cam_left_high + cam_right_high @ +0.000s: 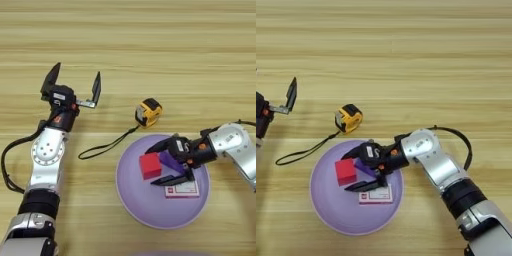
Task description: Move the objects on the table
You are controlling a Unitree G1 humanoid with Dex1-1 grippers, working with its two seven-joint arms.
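A round purple plate (pixel 135 200) lies on the wooden table (pixel 150 50) and serves as the landmark; bare wood runs wide beyond its far rim, right to the far edge of the view, while its near rim sits close to the near edge; the red cube (pixel 150 165) stands on the plate's left half, well inside the rim, with bare plate to its left and near sides; just right of the cube a purple block (pixel 169 161) lies between the fingers of the right gripper (pixel 170 164), which reaches in over the plate's right rim; its two black fingers are spread apart, one past the block's far side and one at its near side, and whether they touch it cannot be told; the flat white box (pixel 181 190) with a red edge lies on the plate's near-right part, its long axis running left to right, partly under the near finger; the yellow-and-black tape measure (pixel 148 112) sits on the wood just beyond the plate's far rim, its black cord (pixel 105 147) trailing down-left past the plate's left rim into a loop; the left gripper (pixel 75 82) hovers well left of the plate, fingers wide apart and pointing away, holding nothing
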